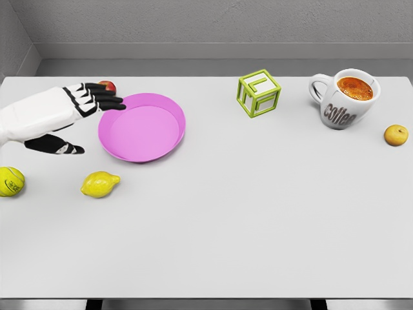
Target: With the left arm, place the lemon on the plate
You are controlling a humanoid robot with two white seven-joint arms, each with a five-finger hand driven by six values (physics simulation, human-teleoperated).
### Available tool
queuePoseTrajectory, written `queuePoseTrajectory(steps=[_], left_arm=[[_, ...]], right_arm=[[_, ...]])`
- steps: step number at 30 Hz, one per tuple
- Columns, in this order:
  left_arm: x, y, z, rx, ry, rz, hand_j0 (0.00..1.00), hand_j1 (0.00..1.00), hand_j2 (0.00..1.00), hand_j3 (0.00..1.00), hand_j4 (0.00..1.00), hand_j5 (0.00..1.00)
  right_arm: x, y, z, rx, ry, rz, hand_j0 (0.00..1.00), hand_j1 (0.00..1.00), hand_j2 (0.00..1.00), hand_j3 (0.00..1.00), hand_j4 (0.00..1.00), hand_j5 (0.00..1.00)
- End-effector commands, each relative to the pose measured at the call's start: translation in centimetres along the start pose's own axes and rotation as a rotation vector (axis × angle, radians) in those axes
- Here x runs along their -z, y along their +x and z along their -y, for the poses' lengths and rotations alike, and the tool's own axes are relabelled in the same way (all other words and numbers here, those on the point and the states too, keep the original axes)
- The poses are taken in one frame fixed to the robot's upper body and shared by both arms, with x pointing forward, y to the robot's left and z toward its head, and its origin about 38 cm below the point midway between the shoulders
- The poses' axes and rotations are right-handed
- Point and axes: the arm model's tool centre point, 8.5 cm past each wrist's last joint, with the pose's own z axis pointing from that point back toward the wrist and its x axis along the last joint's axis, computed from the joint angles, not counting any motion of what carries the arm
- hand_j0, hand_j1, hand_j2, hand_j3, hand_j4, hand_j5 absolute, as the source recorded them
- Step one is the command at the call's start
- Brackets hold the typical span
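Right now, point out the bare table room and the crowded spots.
Free: the wide front and middle of the table, right of the lemon and below the green cube and coffee mug. Crowded: the left end, where the left hand, pink plate, tennis ball and lemon sit close together.

Smooth white shell over the rounded forearm. On the left hand, white segmented knuckle plates with dark seams. Glossy black fingertips and black thumb.
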Motion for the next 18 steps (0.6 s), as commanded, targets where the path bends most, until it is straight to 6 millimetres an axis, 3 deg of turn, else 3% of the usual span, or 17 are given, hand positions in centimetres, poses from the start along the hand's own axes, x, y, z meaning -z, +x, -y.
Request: queuePoseTrajectory(steps=[1,12,17,18], left_arm=[[-0.1,-0.1,-0.1,0.003,-0.005,-0.005,1.00,1.00,1.00,1.00,1.00,1.00],[-1.0,-0.7,1.2,0.078,-0.173,-0.065,1.00,1.00,1.00,1.00,1.00,1.00],[-1.6,0.2,6.7,-0.033,-0.256,-0.058,1.00,1.00,1.00,1.00,1.00,1.00],[-1.7,0.3,6.8,-0.039,-0.255,-0.056,1.00,1.00,1.00,1.00,1.00,1.00]], right_arm=[[0.0,0.0,0.0,0.000,0.000,-0.001,1.00,1.00,1.00,1.00,1.00,1.00],[0.0,0.0,0.0,0.000,0.000,0.000,1.00,1.00,1.00,1.00,1.00,1.00],[0.0,0.0,0.0,0.000,0.000,0.000,1.00,1.00,1.00,1.00,1.00,1.00],[0.0,0.0,0.0,0.000,0.001,0.000,1.00,1.00,1.00,1.00,1.00,1.00]])
